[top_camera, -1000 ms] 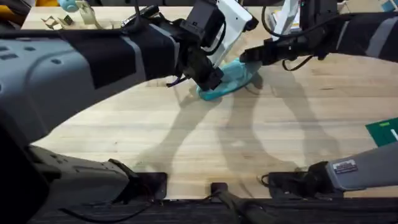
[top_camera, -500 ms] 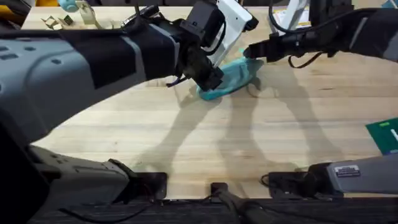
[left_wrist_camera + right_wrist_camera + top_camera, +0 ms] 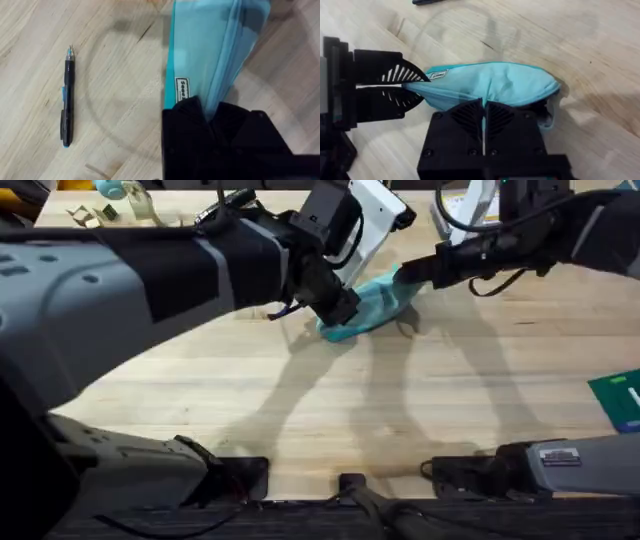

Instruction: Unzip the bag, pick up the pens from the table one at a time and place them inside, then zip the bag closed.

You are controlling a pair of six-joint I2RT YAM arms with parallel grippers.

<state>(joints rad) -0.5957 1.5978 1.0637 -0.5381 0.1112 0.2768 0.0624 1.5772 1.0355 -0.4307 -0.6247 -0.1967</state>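
Observation:
The light teal bag (image 3: 376, 298) lies on the table (image 3: 400, 410) toward the back centre. My left gripper (image 3: 338, 308) is shut on the bag's left end; in the left wrist view its black fingers (image 3: 190, 115) pinch the fabric beside a small label. My right gripper (image 3: 407, 274) is shut on the bag's top edge near the right end, along the zipper line (image 3: 484, 107); the pull itself is hidden. The right wrist view shows the left gripper (image 3: 412, 89) clamping the opposite end of the bag (image 3: 495, 80). One slim black pen (image 3: 66, 97) lies on the wood beside the bag.
A white part of my left arm shows just behind the bag. Small clutter (image 3: 110, 205) sits at the back left corner, and a green item (image 3: 618, 395) lies at the right edge. Bare wood spreads in front of the bag.
My right gripper has shifted a little to the right along the bag's top. The left gripper and the bag's left end have stayed put.

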